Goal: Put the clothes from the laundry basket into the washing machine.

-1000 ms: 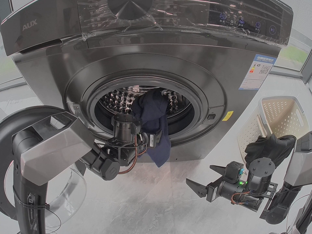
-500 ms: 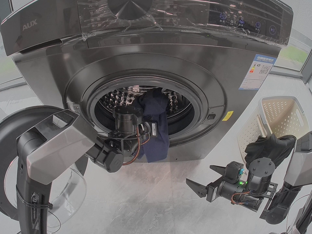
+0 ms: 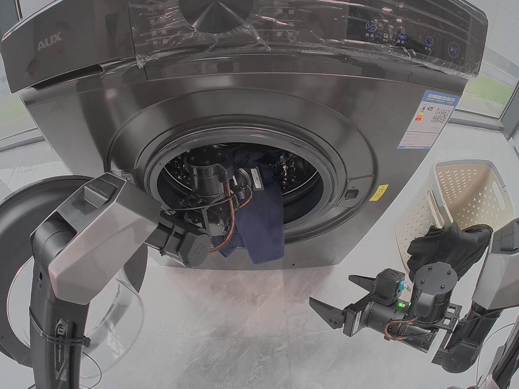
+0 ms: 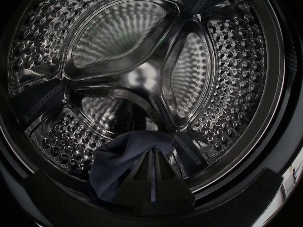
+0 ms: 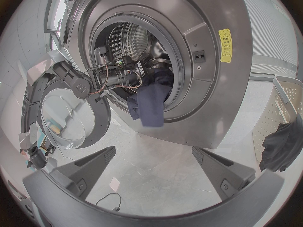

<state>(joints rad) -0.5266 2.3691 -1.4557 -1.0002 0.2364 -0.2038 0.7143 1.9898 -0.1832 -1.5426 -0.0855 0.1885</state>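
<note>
Navy garment (image 3: 262, 228) is half in: the left claw (image 4: 154, 153) pinches it inside the washing machine (image 3: 324, 104), tail hanging out the opening. Right claw (image 3: 331, 291) gapes wide, empty, before the machine; a black garment (image 3: 446, 247) waits on the laundry basket (image 3: 470, 190) beside it.

Front-loading dark grey brushed-metal washing machine (image 3: 324, 98). Its steel drum (image 4: 240, 63) is silver, embossed all over with a dimpled, perforated pattern. Navy blue cloth garment (image 3: 262, 222): plain. Cream plastic laundry basket (image 3: 470, 190): rows of cross-shaped cut-outs. Black cloth garment (image 3: 448, 244): plain. Stone floor tiles (image 3: 243, 320): pale grey, faintly marbled.
</note>
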